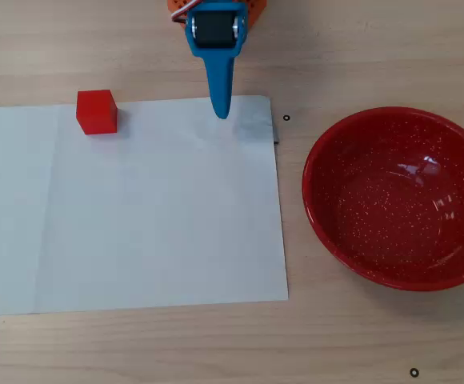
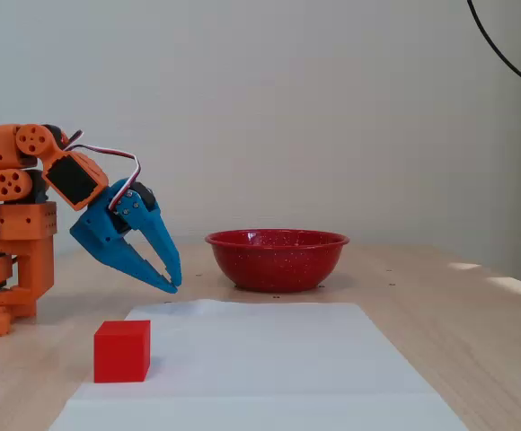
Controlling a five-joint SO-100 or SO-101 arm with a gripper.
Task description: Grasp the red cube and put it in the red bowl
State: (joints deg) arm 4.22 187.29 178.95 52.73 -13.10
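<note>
**Cube left of claw, apart**

Overhead, we see the red cube [image 1: 97, 111] on white paper [image 1: 160, 216], well left of the claw [image 1: 222, 112]. Claw tips pressed together, empty, raised off the table [image 1: 336, 336]. The red bowl [image 1: 398, 198] sits far right.

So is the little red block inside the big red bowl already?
No, in the overhead view the red cube sits on the white paper, far left of the red bowl, which holds nothing.
</note>
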